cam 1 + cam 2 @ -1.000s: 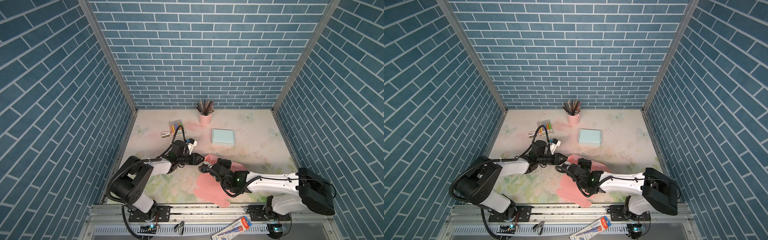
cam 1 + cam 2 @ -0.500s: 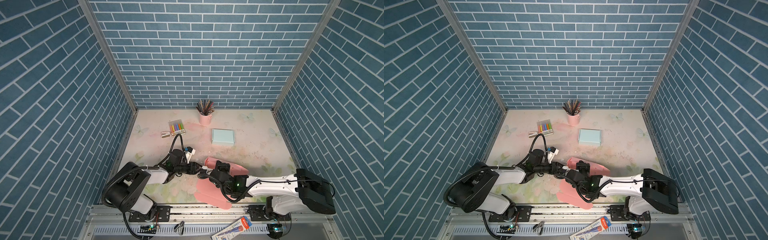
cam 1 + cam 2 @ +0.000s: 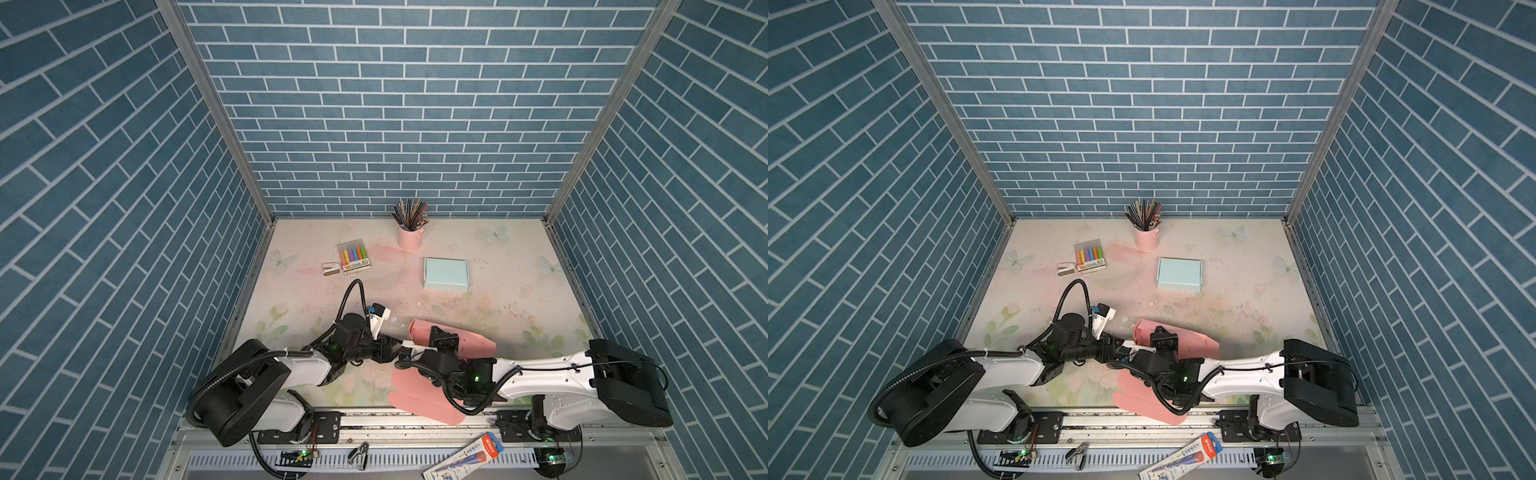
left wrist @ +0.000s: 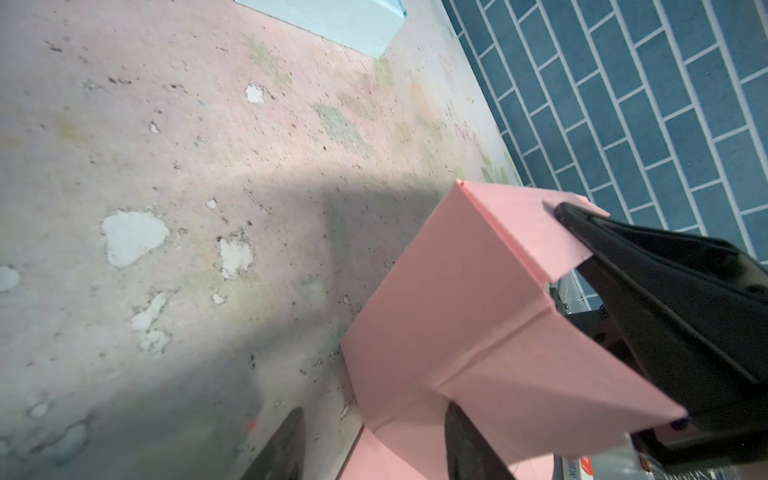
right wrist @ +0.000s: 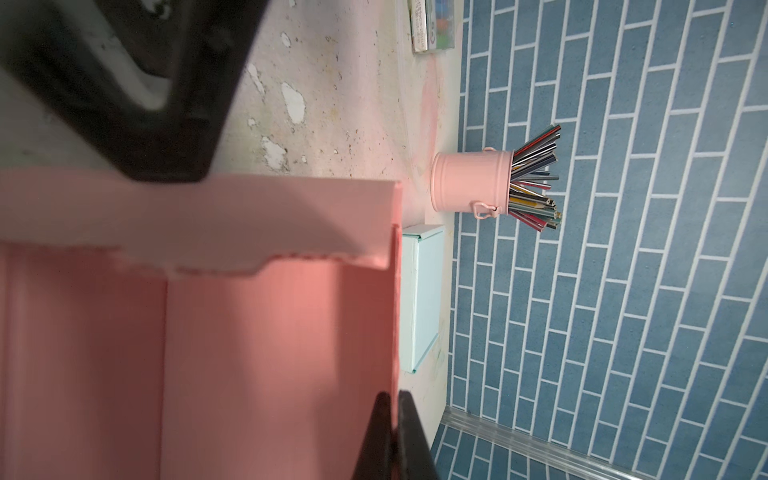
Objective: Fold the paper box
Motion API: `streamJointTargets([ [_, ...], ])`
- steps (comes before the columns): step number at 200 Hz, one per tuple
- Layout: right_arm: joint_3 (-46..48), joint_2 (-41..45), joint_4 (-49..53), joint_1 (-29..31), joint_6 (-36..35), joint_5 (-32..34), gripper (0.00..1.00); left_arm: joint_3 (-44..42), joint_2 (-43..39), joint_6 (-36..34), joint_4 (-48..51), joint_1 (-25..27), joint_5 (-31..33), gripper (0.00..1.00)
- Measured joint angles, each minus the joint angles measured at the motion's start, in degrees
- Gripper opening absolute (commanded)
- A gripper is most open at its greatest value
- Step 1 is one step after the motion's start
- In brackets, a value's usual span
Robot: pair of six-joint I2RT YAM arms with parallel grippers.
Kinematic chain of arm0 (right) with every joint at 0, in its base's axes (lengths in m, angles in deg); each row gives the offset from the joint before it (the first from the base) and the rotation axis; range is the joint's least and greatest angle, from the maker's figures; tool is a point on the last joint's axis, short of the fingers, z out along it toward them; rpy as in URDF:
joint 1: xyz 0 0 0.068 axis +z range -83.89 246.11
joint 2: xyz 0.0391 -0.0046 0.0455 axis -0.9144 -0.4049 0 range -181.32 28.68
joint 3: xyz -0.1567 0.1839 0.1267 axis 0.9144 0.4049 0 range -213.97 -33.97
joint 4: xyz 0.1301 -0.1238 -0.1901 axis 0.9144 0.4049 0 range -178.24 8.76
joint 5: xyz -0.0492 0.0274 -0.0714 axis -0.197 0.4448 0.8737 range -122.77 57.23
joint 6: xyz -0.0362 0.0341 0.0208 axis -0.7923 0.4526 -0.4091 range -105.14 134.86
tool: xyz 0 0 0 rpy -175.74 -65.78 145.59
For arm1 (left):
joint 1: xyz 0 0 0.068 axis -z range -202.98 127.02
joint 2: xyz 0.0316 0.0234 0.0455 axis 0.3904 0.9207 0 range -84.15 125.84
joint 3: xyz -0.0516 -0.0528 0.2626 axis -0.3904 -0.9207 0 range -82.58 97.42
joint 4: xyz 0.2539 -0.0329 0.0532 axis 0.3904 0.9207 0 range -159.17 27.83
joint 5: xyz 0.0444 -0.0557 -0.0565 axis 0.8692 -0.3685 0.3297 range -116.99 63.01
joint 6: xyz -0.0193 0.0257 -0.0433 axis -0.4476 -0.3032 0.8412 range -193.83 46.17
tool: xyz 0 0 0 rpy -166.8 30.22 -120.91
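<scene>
The pink paper box (image 3: 473,341) (image 3: 1196,345) lies half-folded near the table's front middle, one flat flap (image 3: 415,392) reaching over the front edge. My right gripper (image 3: 441,336) (image 3: 1165,334) (image 5: 392,401) is shut on the edge of an upright pink wall (image 5: 291,332). In the left wrist view its black finger (image 4: 648,291) clamps that wall's top. My left gripper (image 3: 390,351) (image 3: 1115,349) (image 4: 376,440) is open right at the box's left corner (image 4: 449,316). One fingertip (image 4: 291,436) is over the table and one is against the pink side, with no pinch.
A shut light-blue box (image 3: 446,273) lies at mid-table, and a pink cup of pencils (image 3: 409,235) stands by the back wall. A marker pack (image 3: 354,257) and a small white case (image 3: 331,269) lie at the back left. The metal rail (image 3: 374,419) borders the front.
Both grippers and the pink box have shifted toward the table's front. My left gripper's jaws have spread wider. The right gripper has stayed shut on the wall.
</scene>
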Motion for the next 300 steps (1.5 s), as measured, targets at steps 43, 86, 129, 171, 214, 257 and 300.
streamJointTargets([
  [43,0.28,0.00,-0.79,0.04,-0.13,0.17,0.00,-0.66,-0.63,-0.96,-0.81,2.80,2.05,0.64],
  [86,0.28,0.00,-0.92,0.09,-0.15,0.17,0.00,-1.29,-0.68,-1.97,-1.75,3.54,3.89,0.68],
  [129,0.28,0.00,-0.94,0.42,-0.15,0.20,0.00,-1.09,1.42,-3.19,-4.26,3.58,5.57,0.67],
  [171,0.28,0.00,-0.94,0.55,-0.15,0.26,0.00,0.07,4.04,-4.66,-7.69,5.40,6.38,0.66],
  [214,0.37,-0.02,-1.20,1.90,-1.05,1.38,0.00,0.81,5.53,-5.35,-9.51,7.26,6.99,0.66],
  [257,0.98,-0.59,-2.80,4.26,-2.43,3.82,0.00,0.61,5.53,-6.75,-9.53,7.76,9.03,0.65],
  [300,0.61,-2.21,-1.73,7.37,-1.20,7.37,0.00,-1.03,5.29,-9.05,-10.19,9.90,13.33,0.64],
])
